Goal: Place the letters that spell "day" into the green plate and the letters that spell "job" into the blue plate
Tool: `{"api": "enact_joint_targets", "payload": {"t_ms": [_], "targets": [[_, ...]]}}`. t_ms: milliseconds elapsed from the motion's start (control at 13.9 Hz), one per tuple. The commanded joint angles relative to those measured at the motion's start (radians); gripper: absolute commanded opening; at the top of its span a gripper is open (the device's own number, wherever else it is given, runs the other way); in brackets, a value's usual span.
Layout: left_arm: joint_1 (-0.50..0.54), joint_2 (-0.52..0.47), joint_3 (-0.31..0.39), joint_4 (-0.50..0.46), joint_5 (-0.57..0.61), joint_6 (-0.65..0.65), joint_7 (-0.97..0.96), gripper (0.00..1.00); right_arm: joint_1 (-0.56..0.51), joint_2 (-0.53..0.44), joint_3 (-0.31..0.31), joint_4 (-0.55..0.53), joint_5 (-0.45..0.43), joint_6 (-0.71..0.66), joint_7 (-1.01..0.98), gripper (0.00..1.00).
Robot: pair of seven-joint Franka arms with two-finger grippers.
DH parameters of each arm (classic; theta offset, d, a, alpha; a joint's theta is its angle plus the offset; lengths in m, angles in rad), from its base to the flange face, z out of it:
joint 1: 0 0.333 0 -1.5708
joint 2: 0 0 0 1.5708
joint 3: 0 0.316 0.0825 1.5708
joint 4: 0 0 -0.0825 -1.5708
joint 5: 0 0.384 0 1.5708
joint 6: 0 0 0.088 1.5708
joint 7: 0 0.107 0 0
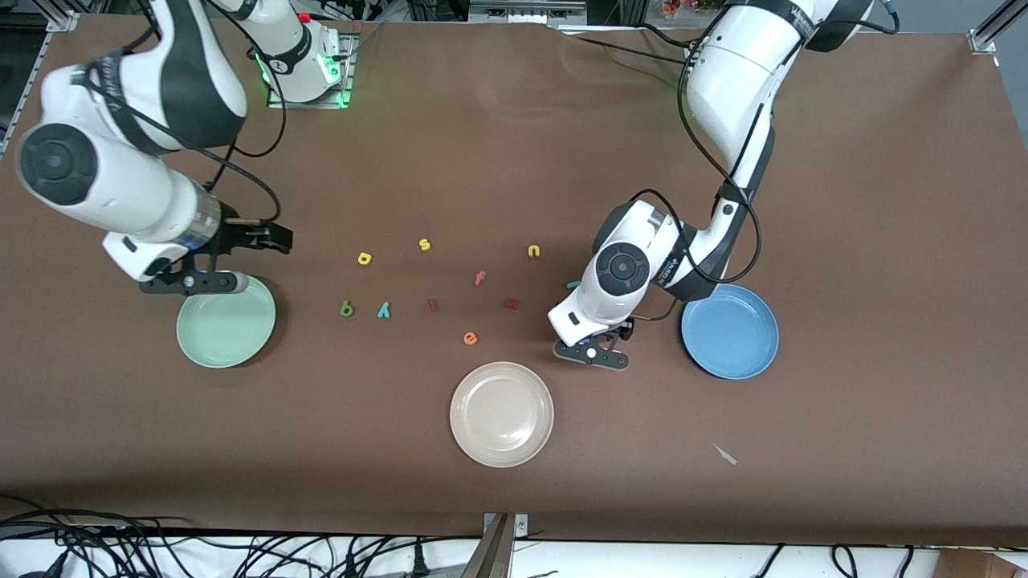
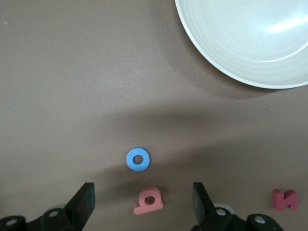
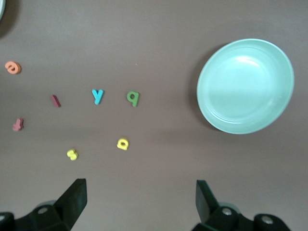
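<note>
left gripper (image 2: 142, 202) hangs spread and empty over the salmon b (image 2: 149, 201), blue o (image 2: 138, 159) at its 12 o'clock. right gripper (image 3: 139, 202) moves agape. the b looks light and stiff; pinch its flat sides.

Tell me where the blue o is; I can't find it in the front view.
The left wrist view shows the blue o flat on the table under the left gripper, beside the salmon-red b.
</note>
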State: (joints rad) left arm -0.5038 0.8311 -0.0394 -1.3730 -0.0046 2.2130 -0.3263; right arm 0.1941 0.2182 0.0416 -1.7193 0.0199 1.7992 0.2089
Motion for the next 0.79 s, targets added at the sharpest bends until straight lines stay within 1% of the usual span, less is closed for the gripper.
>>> {"api": "enact_joint_targets", "payload": {"t_ms": [0, 72, 216, 360, 432, 648, 720], "targets": [[-0.01, 0.028, 0.007, -0.001, 0.015, 0.054, -0.004, 0.9, 0.034, -0.019, -0.002, -0.113, 0.012, 0.139, 0.041, 1.0], [-0.01, 0.042, 0.007, -0.001, 0.017, 0.068, -0.004, 0.9, 0.038, -0.017, -0.002, -0.152, 0.011, 0.194, 0.043, 1.0], [-0.009, 0.048, 0.007, -0.001, 0.067, 0.079, -0.002, 0.89, 0.045, -0.001, -0.002, -0.212, 0.011, 0.3, 0.043, 1.0], [-0.01, 0.055, 0.007, -0.001, 0.078, 0.08, -0.005, 0.82, 0.053, 0.039, -0.002, -0.253, 0.011, 0.408, 0.065, 1.0], [-0.01, 0.063, 0.007, -0.001, 0.08, 0.082, -0.005, 0.75, 0.053, 0.058, -0.002, -0.269, 0.011, 0.448, 0.084, 1.0], [-0.01, 0.092, 0.007, 0.0, 0.083, 0.135, 0.004, 0.7, 0.053, 0.119, -0.002, -0.278, 0.011, 0.526, 0.105, 1.0], [-0.01, 0.094, 0.007, 0.0, 0.083, 0.143, 0.004, 0.59, 0.053, 0.138, -0.002, -0.289, 0.011, 0.563, 0.119, 1.0]]}}
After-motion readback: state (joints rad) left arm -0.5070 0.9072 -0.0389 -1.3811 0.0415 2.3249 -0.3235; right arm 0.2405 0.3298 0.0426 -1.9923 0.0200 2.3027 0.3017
